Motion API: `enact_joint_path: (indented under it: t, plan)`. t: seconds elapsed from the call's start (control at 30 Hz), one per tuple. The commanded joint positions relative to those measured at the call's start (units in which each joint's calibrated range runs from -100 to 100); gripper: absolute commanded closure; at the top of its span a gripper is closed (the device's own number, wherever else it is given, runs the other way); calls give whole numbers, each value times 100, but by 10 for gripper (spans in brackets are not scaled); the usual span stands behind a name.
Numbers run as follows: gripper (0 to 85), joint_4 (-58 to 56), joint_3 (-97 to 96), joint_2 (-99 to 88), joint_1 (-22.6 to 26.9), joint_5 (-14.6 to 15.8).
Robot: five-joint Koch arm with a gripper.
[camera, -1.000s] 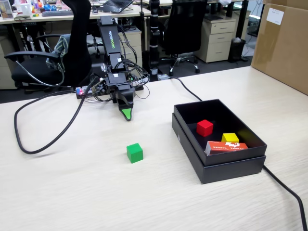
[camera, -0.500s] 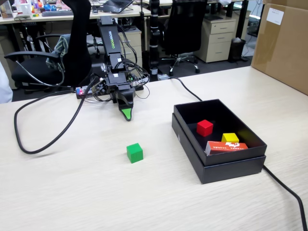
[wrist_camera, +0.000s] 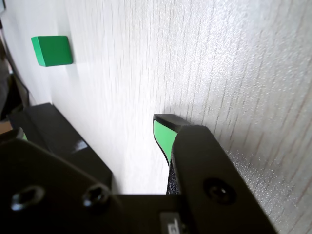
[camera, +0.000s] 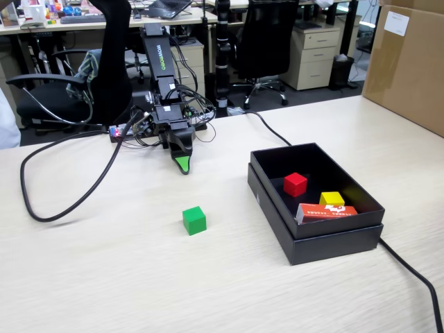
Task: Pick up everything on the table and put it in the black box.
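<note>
A small bright green cube [camera: 194, 220] sits alone on the beige wood-grain table [camera: 125, 277], left of the black box [camera: 333, 244]. My gripper [camera: 182, 165] points down at the table just behind the cube, about a hand's width from it. In the wrist view the cube [wrist_camera: 52, 50] shows far off at the upper left and the black box [wrist_camera: 53, 131] at the left. The gripper [wrist_camera: 92, 129] stands open with only bare table between its green-padded fingers [wrist_camera: 163, 139].
Inside the black box lie a red cube [camera: 295, 184], a yellow cube [camera: 331, 199] and a flat orange-red packet [camera: 326, 211]. A black cable [camera: 62, 205] loops at the left and another [camera: 416, 277] runs past the box. A brown carton [camera: 409, 62] stands at the back right.
</note>
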Motion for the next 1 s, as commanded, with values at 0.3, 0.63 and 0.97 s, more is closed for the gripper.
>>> enact_joint_path:
  t: [0.3, 0.63, 0.97]
  plan:
    - [351, -1342, 1095, 194, -15, 10]
    - [383, -4279, 4676, 2190, -49, 10]
    - [383, -5895, 8538, 5873, -254, -20]
